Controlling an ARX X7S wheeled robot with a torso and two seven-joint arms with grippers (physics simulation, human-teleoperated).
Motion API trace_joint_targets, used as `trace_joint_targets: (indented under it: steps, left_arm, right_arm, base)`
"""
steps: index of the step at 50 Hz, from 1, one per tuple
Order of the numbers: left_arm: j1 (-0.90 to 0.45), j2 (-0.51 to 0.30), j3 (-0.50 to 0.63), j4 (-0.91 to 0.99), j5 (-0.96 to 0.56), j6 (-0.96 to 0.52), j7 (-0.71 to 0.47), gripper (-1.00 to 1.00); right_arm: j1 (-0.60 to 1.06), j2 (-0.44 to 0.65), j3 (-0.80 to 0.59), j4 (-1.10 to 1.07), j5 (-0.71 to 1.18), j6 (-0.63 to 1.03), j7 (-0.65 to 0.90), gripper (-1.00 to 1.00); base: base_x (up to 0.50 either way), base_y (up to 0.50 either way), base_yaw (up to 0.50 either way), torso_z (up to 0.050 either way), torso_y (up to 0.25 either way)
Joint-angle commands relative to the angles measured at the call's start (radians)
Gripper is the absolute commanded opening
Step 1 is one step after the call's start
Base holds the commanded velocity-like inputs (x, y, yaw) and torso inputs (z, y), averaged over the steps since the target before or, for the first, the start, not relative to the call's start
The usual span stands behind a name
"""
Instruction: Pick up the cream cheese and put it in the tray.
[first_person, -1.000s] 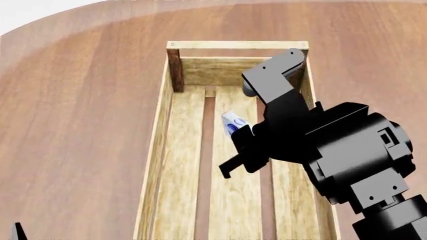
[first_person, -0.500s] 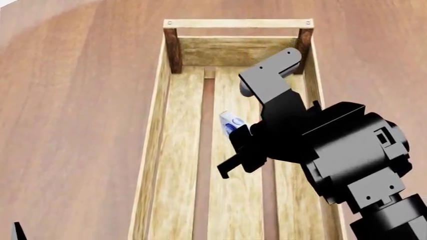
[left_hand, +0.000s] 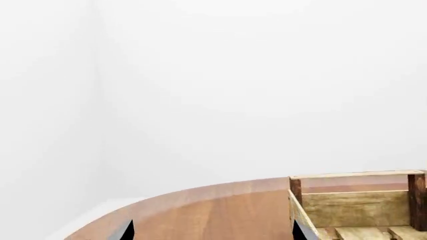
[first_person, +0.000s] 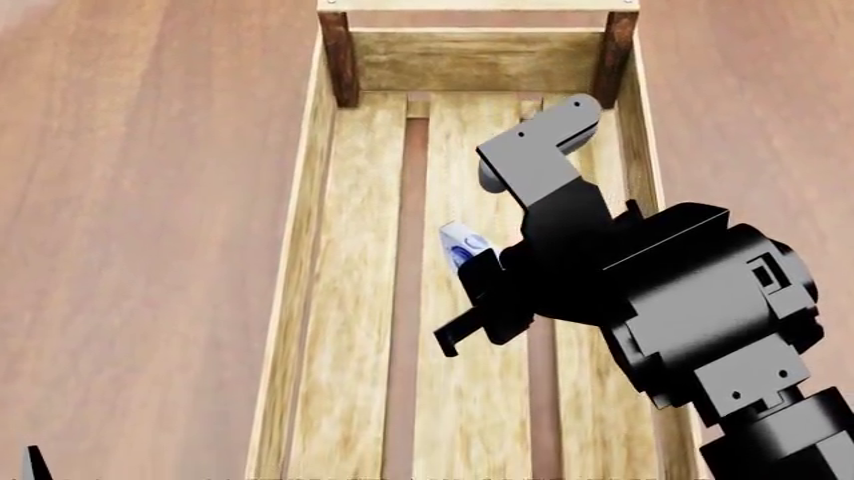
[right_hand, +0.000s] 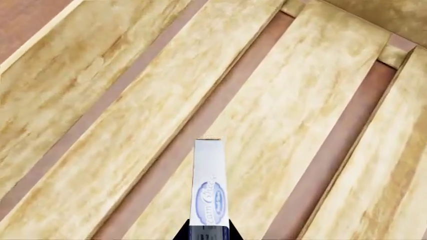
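While the right gripper (right_hand: 209, 234) pinches the cream cheese (right_hand: 209, 187), the head and left wrist views show the tray (first_person: 304, 270) walls.

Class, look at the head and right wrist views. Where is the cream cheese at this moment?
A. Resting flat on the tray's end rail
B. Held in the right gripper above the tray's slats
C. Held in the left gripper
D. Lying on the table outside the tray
B: the cream cheese sticks out of the right gripper, with the slatted floor of the tray below it.

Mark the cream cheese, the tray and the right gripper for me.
cream cheese (right_hand: 209, 187): right wrist view, its logo face.
tray (first_person: 475, 60): head view, far end wall.
right gripper (first_person: 470, 268): head view, fingertips clamped on the box.
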Motion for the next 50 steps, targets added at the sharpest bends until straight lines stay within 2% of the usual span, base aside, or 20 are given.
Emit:
trace_joint_targets:
  steps: [1,34,36,39,40,50]
  left_arm:
    - [-0.001,-0.002,0.002,-0.002,-0.001,0.003,-0.001,1.0]
    - [0.0,-0.006,0.003,0.006,-0.003,-0.002,-0.009,1.0]
    - [-0.003,-0.022,0.022,0.004,-0.054,0.02,0.016,1.0]
    - [-0.005,-0.012,0.013,-0.001,-0.025,0.013,0.001,1.0]
    - [-0.005,-0.012,0.013,-0.002,-0.023,0.014,0.001,1.0]
    - [-0.002,-0.015,0.015,0.004,-0.021,0.016,0.0,1.0]
  right_arm:
    - [0.007,-0.002,0.0,-0.001,-0.003,-0.005,-0.004,-1.0]
    - [0.008,-0.012,-0.016,0.02,-0.011,-0.023,-0.008,-1.0]
    - [0.008,-0.014,-0.018,0.027,-0.013,-0.027,-0.009,-1.0]
    - [0.008,-0.015,-0.03,0.028,-0.026,-0.033,-0.004,-1.0]
    - [0.008,-0.016,-0.036,0.029,-0.034,-0.035,0.006,1.0]
    - [0.006,-0.009,-0.05,-0.005,-0.046,-0.023,0.027,1.0]
  base:
    - [0.0,0.0,0.0,0.0,-0.082]
    - [0.0,0.0,0.0,0.0,-0.085]
    - [0.0,0.0,0.0,0.0,-0.038]
    - [0.0,0.0,0.0,0.0,0.0]
    - [0.0,0.0,0.0,0.0,0.0]
    - [0.0,0.0,0.0,0.0,0.0]
